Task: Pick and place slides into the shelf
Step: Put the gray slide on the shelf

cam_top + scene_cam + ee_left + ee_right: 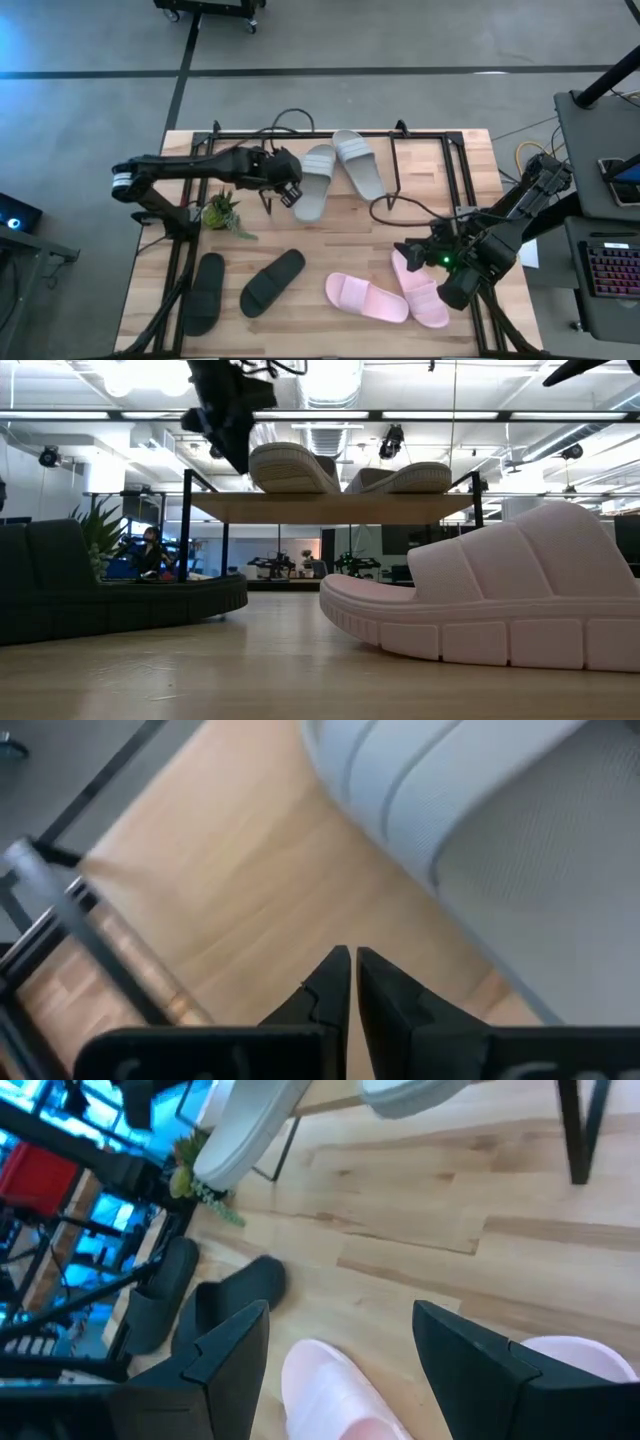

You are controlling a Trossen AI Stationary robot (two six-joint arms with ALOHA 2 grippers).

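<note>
My wooden table carries two black slides, two pink slides, a plant and the shelf, topped by two grey slides.

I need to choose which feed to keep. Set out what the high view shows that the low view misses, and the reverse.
Only the high view: the potted plant, the right pincer open over the pink slides, the left pincer shut.
Only the low view: the gap under the shelf's wooden board and the room behind.
Both: two grey-green slides on the shelf.
</note>
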